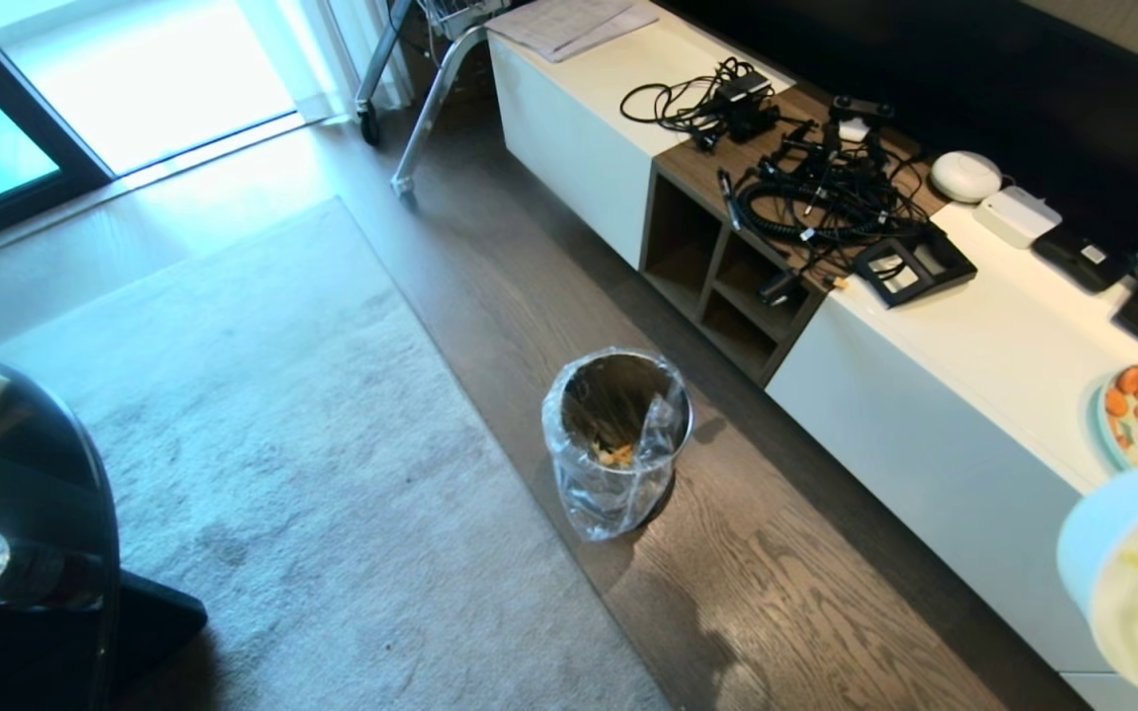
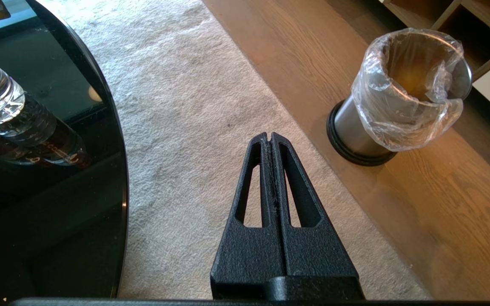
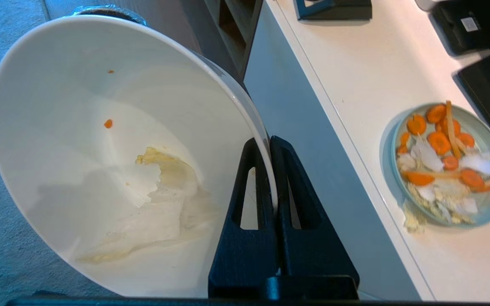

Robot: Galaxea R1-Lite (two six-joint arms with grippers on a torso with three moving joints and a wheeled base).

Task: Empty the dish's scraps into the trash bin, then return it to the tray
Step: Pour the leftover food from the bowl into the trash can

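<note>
The right gripper [image 3: 270, 178] pinches the rim of the bowl [image 3: 113, 148], one finger inside the wall and one outside, pressed tight on the thin ceramic edge. The bowl hangs tilted from that single pinch, its open face turned toward the wrist. Inside it a pale leafy scrap [image 3: 160, 191] clings low on the wall close to the fingers, and two tiny orange bits [image 3: 108, 123] sit farther up; most of the load looks gone.

The bowl is likely stiff, smooth and fairly heavy for a rim pinch. Glazed ceramic is slippery, so it could pivot or slide between the fingers, and a drop onto the wood would probably chip or break it. The rim is the only sensible place to hold it; a firm squeeze and slow wrist turns seem wise. The wet leaf may stick and need a steeper tip.

The bin [image 1: 618, 434] stands on the wooden floor [image 1: 806, 602] beyond the bowl and well apart from the gripper, with some scraps [image 1: 616, 454] already at its bottom. Just beside the gripper on the other side runs a low white cabinet [image 3: 355, 85] carrying a blue plate [image 3: 449, 165] of carrot slices. I cannot see the tray clearly.

The left gripper [image 2: 270, 138] is pressed together and empty, parked over the rug [image 2: 185, 106] beside a black glass table [image 2: 58, 170].
</note>
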